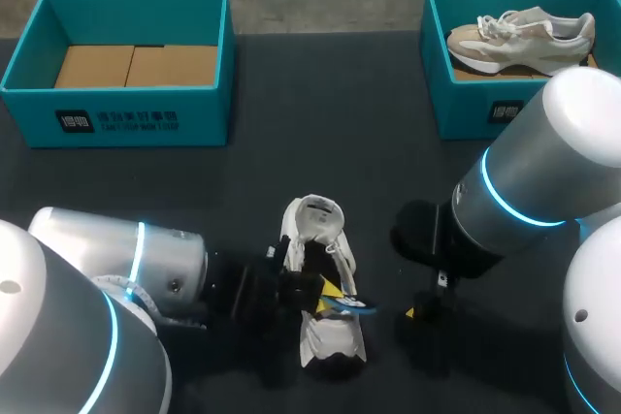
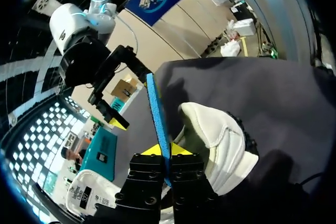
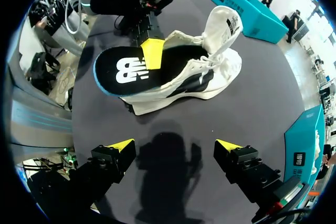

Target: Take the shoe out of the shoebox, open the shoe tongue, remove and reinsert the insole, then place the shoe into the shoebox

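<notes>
Light falls from overhead, even and fairly bright. In the head view the dark table (image 1: 320,123) is matt and takes almost no glare. Shadows there are soft, the plainest a dim patch under the right arm (image 1: 543,172) by the table's near edge. The white shell of the left arm (image 1: 165,259) shines softly and looks blurred at the near left corner. In the right wrist view the right gripper (image 3: 174,144) casts a soft-edged shadow on the table between its spread fingers. The shoe (image 3: 199,72) throws a narrow shadow beneath its sole, and the insole (image 3: 131,69) shows a faint sheen. Both wrist views bend straight lines toward their rims.
</notes>
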`<action>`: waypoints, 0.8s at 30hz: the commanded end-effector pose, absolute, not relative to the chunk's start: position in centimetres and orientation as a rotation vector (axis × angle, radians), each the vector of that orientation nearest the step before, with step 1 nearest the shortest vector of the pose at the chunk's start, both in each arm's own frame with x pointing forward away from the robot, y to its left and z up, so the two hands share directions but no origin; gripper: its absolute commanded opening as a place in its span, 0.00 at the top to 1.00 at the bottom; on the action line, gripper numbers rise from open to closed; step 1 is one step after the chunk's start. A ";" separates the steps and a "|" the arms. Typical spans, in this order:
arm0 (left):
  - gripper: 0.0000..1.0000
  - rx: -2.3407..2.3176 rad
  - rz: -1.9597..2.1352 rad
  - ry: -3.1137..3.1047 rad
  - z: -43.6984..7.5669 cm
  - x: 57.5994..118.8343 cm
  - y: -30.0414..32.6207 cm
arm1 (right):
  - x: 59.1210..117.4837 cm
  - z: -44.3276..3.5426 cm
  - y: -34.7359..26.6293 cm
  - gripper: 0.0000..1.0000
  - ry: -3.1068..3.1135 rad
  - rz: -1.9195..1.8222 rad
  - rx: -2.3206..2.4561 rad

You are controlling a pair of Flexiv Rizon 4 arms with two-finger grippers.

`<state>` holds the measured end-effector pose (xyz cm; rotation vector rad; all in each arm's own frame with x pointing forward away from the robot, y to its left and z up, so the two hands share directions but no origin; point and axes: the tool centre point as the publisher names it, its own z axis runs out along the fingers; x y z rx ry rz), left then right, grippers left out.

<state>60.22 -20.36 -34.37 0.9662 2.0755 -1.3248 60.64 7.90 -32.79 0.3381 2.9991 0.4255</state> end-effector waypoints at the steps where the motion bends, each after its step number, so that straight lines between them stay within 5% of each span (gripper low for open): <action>1: 1.00 0.994 -1.287 2.046 -34.9 60.0 -19.8 | 60.5 -32.9 7.9 0.00 2.996 0.427 0.339; 24: 1.00 0.947 -1.274 2.024 -34.8 61.5 -20.1 | 60.5 -32.9 7.9 0.00 2.996 0.427 0.339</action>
